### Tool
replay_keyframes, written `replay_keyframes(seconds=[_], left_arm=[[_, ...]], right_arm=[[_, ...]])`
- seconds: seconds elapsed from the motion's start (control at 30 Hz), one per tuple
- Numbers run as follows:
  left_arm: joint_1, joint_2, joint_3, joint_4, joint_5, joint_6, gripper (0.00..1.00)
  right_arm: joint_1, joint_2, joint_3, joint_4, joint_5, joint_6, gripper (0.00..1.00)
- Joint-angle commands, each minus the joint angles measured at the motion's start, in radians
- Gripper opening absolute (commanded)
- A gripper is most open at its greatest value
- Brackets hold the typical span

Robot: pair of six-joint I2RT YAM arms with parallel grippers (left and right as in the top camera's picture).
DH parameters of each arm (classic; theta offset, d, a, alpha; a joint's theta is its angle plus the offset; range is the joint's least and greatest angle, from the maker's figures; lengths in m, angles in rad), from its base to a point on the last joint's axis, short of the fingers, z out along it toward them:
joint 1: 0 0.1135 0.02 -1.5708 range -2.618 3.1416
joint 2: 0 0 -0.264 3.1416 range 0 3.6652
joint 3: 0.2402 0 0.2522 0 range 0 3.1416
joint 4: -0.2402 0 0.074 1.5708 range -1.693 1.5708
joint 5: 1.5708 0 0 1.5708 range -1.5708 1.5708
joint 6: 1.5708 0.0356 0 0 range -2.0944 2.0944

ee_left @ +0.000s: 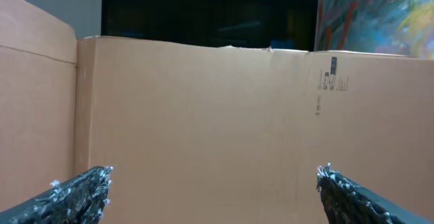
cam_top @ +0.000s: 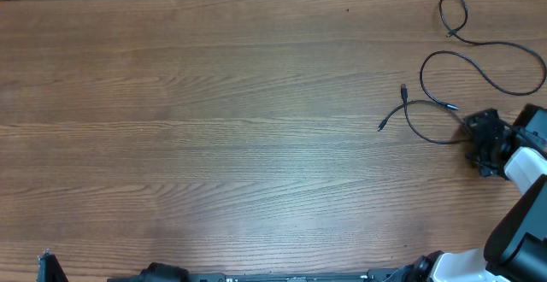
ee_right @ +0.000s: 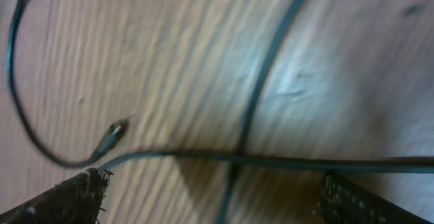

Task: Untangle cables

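Thin black cables (cam_top: 479, 64) lie at the table's right side in loose overlapping loops. One small plug (cam_top: 403, 89) points back and one end (cam_top: 382, 126) points front-left, and a silvery tip (cam_top: 451, 106) lies in the middle. My right gripper (cam_top: 471, 138) sits low at the loops' right edge. In the right wrist view it is open (ee_right: 211, 180), with one cable (ee_right: 305, 161) running across just ahead of the fingertips, a second cable (ee_right: 261, 81) crossing it, and a plug end (ee_right: 112, 136) at the left. My left gripper (ee_left: 215, 173) is open and empty, facing a cardboard wall.
The wooden table (cam_top: 214, 128) stretches left of the cables. A brown cardboard wall (ee_left: 217, 108) fills the left wrist view. The arm bases sit along the front edge (cam_top: 291, 275).
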Motion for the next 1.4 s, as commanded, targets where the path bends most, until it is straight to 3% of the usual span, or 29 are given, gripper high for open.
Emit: replay_keyframes(seconds=[0.0, 0.2, 0.33, 0.43, 0.5, 0.53, 0.63, 0.87, 1.23, 1.3, 1.37], left_arm=[[-0.002, -0.007, 0.005, 0.006, -0.005, -0.025, 0.99], [-0.002, -0.007, 0.005, 0.006, -0.006, -0.028, 1.0], [-0.002, -0.007, 0.005, -0.003, -0.006, -0.028, 1.0], [-0.002, -0.007, 0.004, -0.015, -0.006, -0.028, 1.0], [-0.002, -0.007, 0.004, -0.021, -0.006, -0.028, 1.0], [-0.002, -0.007, 0.004, -0.023, -0.006, -0.028, 0.99], [-0.002, -0.007, 0.004, -0.024, -0.006, -0.028, 0.99], [-0.002, -0.007, 0.003, -0.058, -0.006, -0.028, 1.0], [-0.002, -0.007, 0.003, -0.106, -0.006, -0.027, 1.0], [-0.002, -0.007, 0.003, -0.105, -0.007, -0.021, 1.0], [-0.002, -0.007, 0.003, -0.102, -0.01, -0.019, 0.99]], right_arm=[[0.066, 0.035, -0.023, -0.017, -0.074, -0.033, 1.0], [0.116, 0.035, -0.023, -0.043, 0.004, -0.056, 0.99], [0.115, 0.035, -0.023, -0.109, 0.149, -0.049, 0.75], [0.115, 0.035, -0.023, -0.161, 0.289, -0.049, 0.35], [0.115, 0.035, -0.023, -0.179, 0.315, -0.053, 0.25], [0.115, 0.035, -0.023, -0.184, 0.313, -0.053, 0.15], [0.122, 0.035, -0.023, -0.198, 0.261, -0.053, 0.05], [0.232, 0.036, -0.026, -0.19, -0.006, -0.057, 0.04], [0.526, 0.035, -0.025, -0.166, -0.076, -0.105, 0.05], [0.536, 0.025, -0.014, -0.202, -0.076, -0.106, 0.2], [0.533, 0.003, 0.009, -0.235, -0.075, -0.111, 0.28]])
